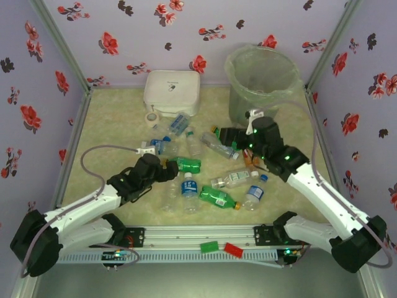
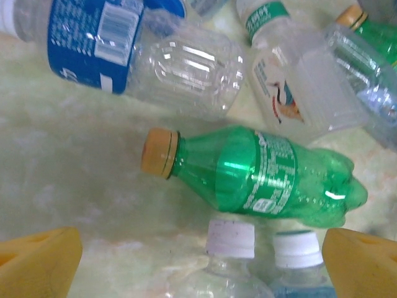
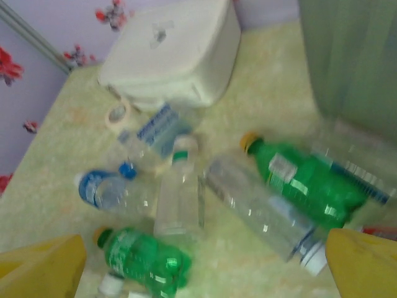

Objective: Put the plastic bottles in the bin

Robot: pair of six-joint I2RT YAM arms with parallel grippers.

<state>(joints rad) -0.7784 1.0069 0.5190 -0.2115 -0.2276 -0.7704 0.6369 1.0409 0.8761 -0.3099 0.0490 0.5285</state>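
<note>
Arms bent, left claw and right claw open.

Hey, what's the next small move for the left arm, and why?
Probably ease the left gripper forward and down over the green bottle. Its jaws stand open and empty, and that bottle lies on its side just ahead, centred between the fingers, with nothing on top of it.

Top camera looks down; wrist cameras close over shared bottles.
</note>
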